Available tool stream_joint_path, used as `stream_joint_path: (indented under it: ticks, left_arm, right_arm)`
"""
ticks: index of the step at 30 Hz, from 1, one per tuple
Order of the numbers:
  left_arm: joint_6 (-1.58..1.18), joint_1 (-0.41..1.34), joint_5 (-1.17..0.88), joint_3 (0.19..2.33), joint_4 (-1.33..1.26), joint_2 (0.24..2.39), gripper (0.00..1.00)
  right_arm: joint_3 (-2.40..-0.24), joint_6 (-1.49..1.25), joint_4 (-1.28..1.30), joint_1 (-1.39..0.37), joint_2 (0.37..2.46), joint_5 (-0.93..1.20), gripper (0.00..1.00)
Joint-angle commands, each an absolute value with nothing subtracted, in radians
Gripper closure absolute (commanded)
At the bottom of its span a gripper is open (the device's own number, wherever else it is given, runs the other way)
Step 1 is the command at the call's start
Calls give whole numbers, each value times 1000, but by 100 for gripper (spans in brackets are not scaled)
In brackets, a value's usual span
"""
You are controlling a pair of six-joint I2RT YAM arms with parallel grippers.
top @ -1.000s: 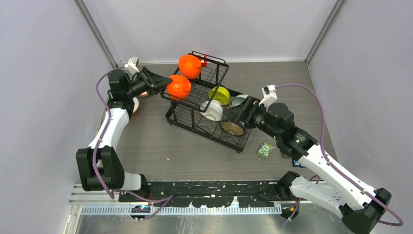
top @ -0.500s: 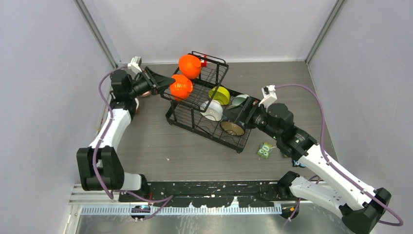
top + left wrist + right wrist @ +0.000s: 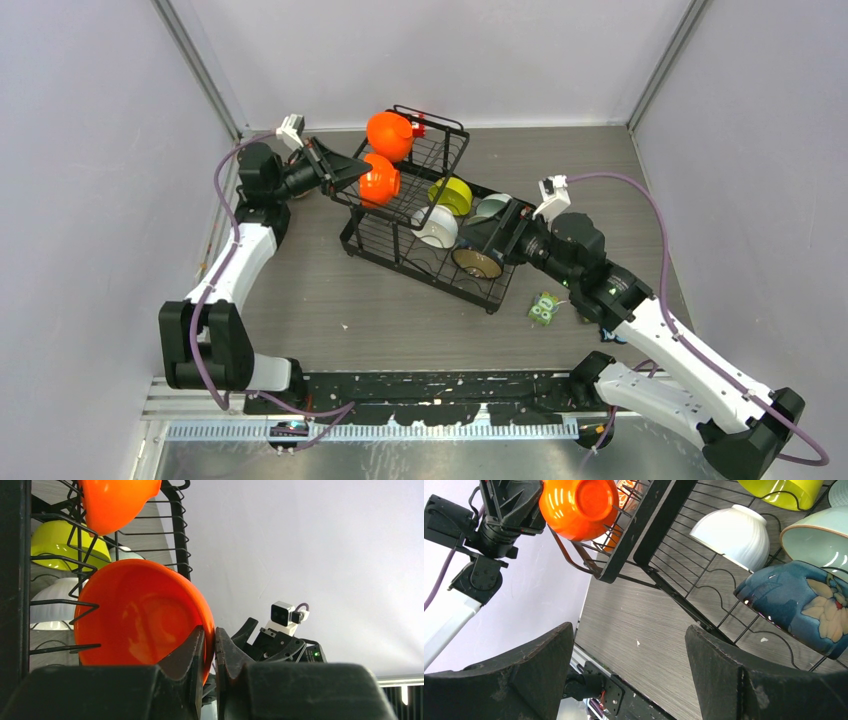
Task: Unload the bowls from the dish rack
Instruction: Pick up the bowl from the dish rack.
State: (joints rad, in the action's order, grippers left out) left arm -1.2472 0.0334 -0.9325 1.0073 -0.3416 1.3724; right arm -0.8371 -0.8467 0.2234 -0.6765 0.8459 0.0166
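Note:
The black wire dish rack (image 3: 400, 235) stands mid-table, with its upper basket raised at the back. My left gripper (image 3: 362, 172) is shut on the rim of an orange bowl (image 3: 380, 182) at the rack's upper left edge. The left wrist view shows its fingers (image 3: 196, 652) pinching that bowl's (image 3: 135, 617) rim. A second orange bowl (image 3: 390, 135) sits at the rack's top. Lime (image 3: 452, 194), white (image 3: 436, 226), mint (image 3: 492, 206) and dark (image 3: 478, 262) bowls rest in the lower tier. My right gripper (image 3: 496, 238) is open beside the dark flowered bowl (image 3: 804, 605), holding nothing.
A green owl card (image 3: 543, 308) lies on the wood-grain table right of the rack's front corner. A small red tag (image 3: 419, 125) hangs on the upper basket. Grey walls close in on three sides, and the left wall is near my left arm.
My left gripper has closed on the orange bowl's rim and shifted right and slightly up with it. The right arm has not moved.

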Motion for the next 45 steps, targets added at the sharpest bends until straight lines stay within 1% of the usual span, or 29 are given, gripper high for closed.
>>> stream_joint_path:
  ticks: [1, 11, 15, 25, 32, 37, 40, 43, 45]
  left_arm:
    - [-1274, 36, -936, 1013, -423, 1365, 100]
    - [-1329, 45, -922, 1035, -493, 1349, 100]
    - [-1413, 45, -917, 1035, -585, 1362, 100]
    - [-1626, 47, -911, 1035, -851, 1401, 100]
    - [-1702, 63, -901, 1050, -941, 1415, 100]
    - [-1712, 78, -906, 1058, -951, 1410, 100]
    - [-1696, 85, -922, 1073, -924, 1385, 100]
    - [-1618, 100, -937, 1100, -815, 1333, 100]
    - [-1522, 119, -944, 1124, -682, 1287, 100]
  right_arm:
    - [-848, -831, 218, -676, 825, 3, 14]
    - [-854, -830, 223, -675, 817, 3, 14]
    - [-860, -828, 233, -674, 809, -31, 14]
    - [-868, -827, 238, -674, 804, -27, 14]
    - [-867, -829, 215, -674, 808, 13, 14]
    - [-873, -820, 223, -675, 803, 28, 14]
    - [-924, -771, 272, -675, 817, 22, 14]
    - [-989, -736, 310, -675, 837, 37, 14]
    - [-1026, -717, 328, -675, 843, 49, 14]
